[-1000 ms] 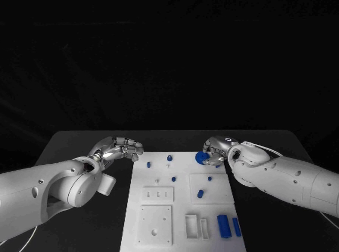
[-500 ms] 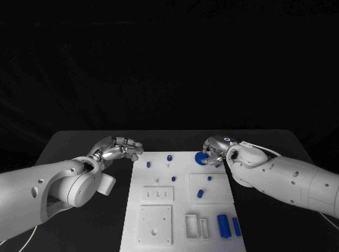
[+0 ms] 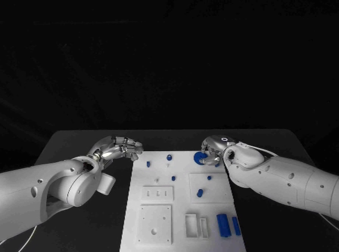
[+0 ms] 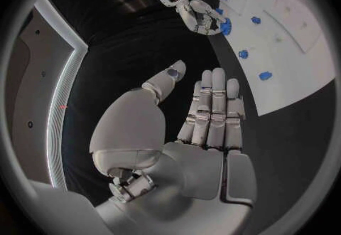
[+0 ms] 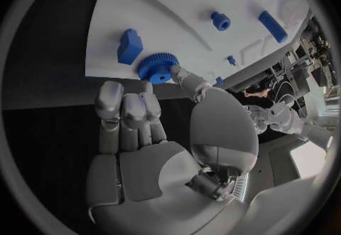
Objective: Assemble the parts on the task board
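Head view has the white task board [image 3: 186, 205] lying in the middle of the black table [image 3: 71, 142], and everything here is placed from that board. At its far right corner sits a blue toothed gear [image 3: 202, 157], and the right hand [image 3: 213, 150] is on it — the right wrist view shows the thumb tip touching the gear [image 5: 158, 67] at its rim while the other fingers [image 5: 128, 112] lie pressed together side by side just short of the board's edge [image 5: 107, 41], so it touches rather than clearly pinches. A blue block [image 5: 129, 46] lies on the board just beside the gear. The left hand [image 3: 118, 148] hovers over the table just off the board's far left corner, holding nothing — its wrist view shows the fingers [image 4: 213, 104] straight and pressed together, thumb apart. Small blue pegs [image 3: 169, 157] stand along the board's far end, and two blue cylinders [image 3: 223, 226] lie at its near right corner.
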Robot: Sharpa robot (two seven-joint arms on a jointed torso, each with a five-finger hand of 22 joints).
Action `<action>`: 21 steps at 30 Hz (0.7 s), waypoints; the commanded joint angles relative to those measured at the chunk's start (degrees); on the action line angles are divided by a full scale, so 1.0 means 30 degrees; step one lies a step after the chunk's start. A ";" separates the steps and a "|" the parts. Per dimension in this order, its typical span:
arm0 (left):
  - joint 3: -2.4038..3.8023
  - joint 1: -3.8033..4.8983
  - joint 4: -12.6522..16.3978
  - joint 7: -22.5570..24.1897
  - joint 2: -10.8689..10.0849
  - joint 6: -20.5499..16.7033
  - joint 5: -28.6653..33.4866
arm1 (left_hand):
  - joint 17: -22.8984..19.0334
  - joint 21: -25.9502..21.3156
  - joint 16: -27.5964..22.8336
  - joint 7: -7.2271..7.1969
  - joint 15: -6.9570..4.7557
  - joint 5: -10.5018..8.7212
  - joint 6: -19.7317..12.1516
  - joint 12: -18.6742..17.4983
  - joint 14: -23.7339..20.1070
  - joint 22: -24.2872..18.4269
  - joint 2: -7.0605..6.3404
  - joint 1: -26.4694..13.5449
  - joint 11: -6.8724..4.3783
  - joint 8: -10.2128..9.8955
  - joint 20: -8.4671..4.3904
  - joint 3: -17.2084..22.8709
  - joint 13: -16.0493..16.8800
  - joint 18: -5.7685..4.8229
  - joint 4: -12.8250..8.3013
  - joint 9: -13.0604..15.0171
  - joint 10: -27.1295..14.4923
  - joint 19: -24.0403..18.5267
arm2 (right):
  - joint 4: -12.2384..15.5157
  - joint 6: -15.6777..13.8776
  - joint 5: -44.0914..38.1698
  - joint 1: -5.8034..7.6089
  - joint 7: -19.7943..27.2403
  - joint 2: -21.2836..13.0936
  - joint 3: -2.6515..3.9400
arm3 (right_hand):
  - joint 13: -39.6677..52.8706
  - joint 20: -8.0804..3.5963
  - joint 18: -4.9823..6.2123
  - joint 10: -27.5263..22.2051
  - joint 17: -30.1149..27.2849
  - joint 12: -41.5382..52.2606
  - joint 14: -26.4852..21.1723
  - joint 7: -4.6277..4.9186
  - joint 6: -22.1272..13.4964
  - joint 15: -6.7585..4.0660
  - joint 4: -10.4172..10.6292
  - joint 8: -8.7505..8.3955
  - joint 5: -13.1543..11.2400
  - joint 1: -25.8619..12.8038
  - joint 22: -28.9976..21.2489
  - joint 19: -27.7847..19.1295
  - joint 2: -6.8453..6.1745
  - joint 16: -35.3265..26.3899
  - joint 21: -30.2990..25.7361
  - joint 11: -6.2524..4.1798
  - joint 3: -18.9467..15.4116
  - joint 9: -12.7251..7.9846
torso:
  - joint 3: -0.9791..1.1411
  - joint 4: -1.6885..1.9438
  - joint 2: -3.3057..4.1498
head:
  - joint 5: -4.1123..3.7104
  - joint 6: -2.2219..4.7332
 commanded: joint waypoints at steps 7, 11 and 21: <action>0.0009 0.0020 0.0001 0.0054 0.0044 0.0234 -0.0098 | -0.0026 0.0122 -0.0072 0.0115 -0.0016 0.0040 0.0021 -0.0088 0.0146 -0.0023 0.0078 0.0003 0.0062 -0.0074 -0.0097 0.0053 0.0027 -0.0155 0.0037 0.0001 -0.0082 -0.0033 | 0.0274 0.0361 -0.1651 -0.0328 -0.0815 0.0088 -0.0267 | 0.0879 -0.0028 0.1937 0.0233 0.0066 0.0269 -0.0045 0.0408 0.0847 -0.0280 0.0081 0.0140 -0.0082 -0.0038 0.0342 -0.0130 -0.0026 -0.0104 0.0165 -0.0152 0.0056 0.0051 | 0.0006 -0.0016 -0.0004 | -0.0056 -0.0057; 0.0009 0.0018 0.0005 0.0043 0.0036 0.0236 -0.0113 | -0.0025 0.0123 -0.0071 0.0115 -0.0016 0.0047 0.0021 -0.0089 0.0147 -0.0024 0.0082 0.0005 0.0062 -0.0074 -0.0098 0.0055 0.0030 -0.0155 0.0038 0.0002 -0.0082 -0.0034 | 0.0433 0.0054 -0.1671 -0.0329 -0.0705 0.0015 -0.0273 | 0.0869 -0.0017 0.1937 0.0335 0.0102 0.0336 -0.0020 0.0344 0.1005 -0.0337 -0.0006 0.0192 -0.0028 0.0224 0.0334 -0.0134 0.0233 -0.0144 0.0202 -0.0214 0.0287 0.0104 | 0.0001 -0.0012 -0.0018 | -0.0060 -0.0053; 0.0009 0.0018 0.0038 0.0037 0.0007 0.0203 -0.0115 | -0.0024 0.0126 -0.0069 0.0113 -0.0019 0.0077 0.0027 -0.0088 0.0151 -0.0027 0.0101 0.0027 0.0057 -0.0073 -0.0101 0.0071 0.0040 -0.0152 0.0035 0.0003 -0.0073 -0.0034 | 0.0841 -0.0651 -0.1822 -0.0329 -0.0657 -0.0134 -0.0273 | 0.1049 0.0043 0.1937 0.0829 0.0197 0.0768 0.0034 0.0253 0.1301 -0.0411 -0.0133 0.0265 0.0549 0.0340 0.0340 -0.0101 0.0681 -0.0194 0.0339 -0.0300 0.0608 0.0203 | 0.0005 -0.0014 -0.0017 | -0.0058 -0.0004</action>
